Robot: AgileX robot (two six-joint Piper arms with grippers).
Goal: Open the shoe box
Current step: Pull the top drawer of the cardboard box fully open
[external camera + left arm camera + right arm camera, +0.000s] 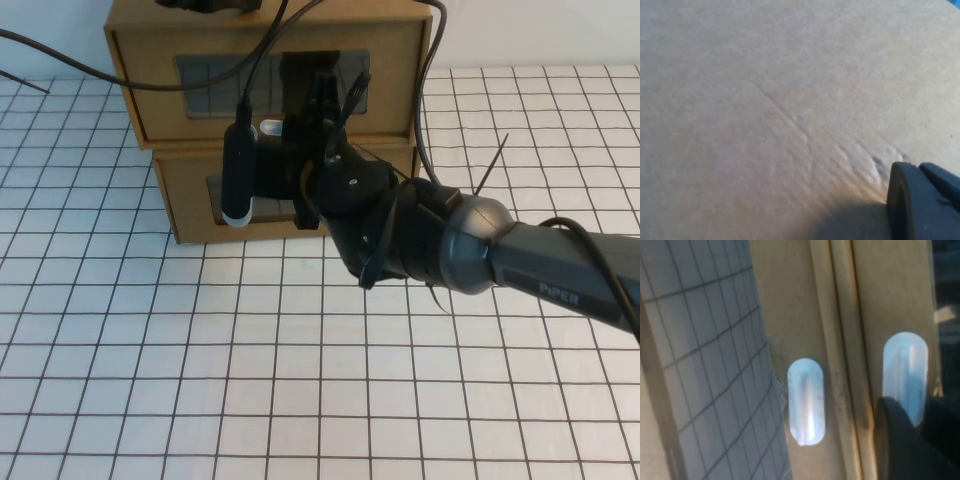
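The right gripper [335, 100] was pressed up to the front of the upper shoe box [200, 45], right at its white handle [905, 372]. Whether it had clasped that handle could not be told. Just beneath it sat the lower box [185, 215] with a second handle [806, 401], on the checked table [200, 380]. The left gripper [922, 202] hung close over plain cardboard [765, 100], its grip unclear.
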